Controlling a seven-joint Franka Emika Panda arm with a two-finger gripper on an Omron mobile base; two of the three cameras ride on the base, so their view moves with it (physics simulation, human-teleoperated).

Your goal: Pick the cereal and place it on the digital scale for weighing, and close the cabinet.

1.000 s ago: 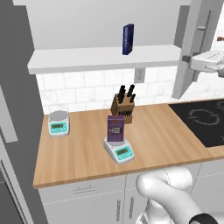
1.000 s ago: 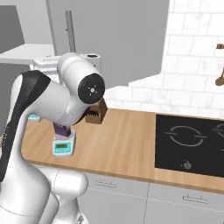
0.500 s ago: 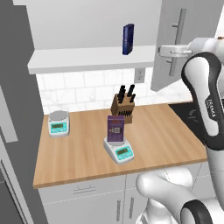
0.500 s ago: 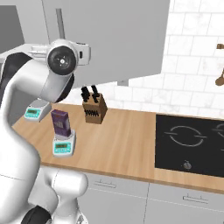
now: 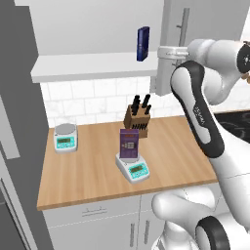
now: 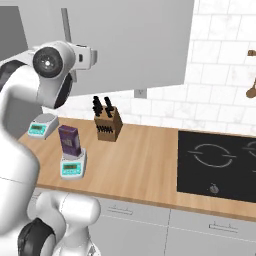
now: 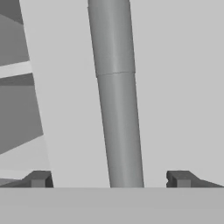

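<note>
One step remained: the cereal (image 5: 129, 144) already stood on the digital scale (image 5: 133, 168) on the table (image 5: 88, 180). The hand (image 7: 109, 179) stood spread, fingers either side of the cabinet (image 5: 171, 29) door's handle (image 7: 116, 100) (not touching). The door appeared stiff and light-swinging; grasp the rigid, smooth bar mid-length.

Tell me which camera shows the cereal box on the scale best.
The left base view: the cereal faces the camera there, pale label visible, standing upright on the digital scale. The right base view shows the cereal smaller and at an angle, near the arm. The hand view looks at the cabinet door and its handle instead.
</note>
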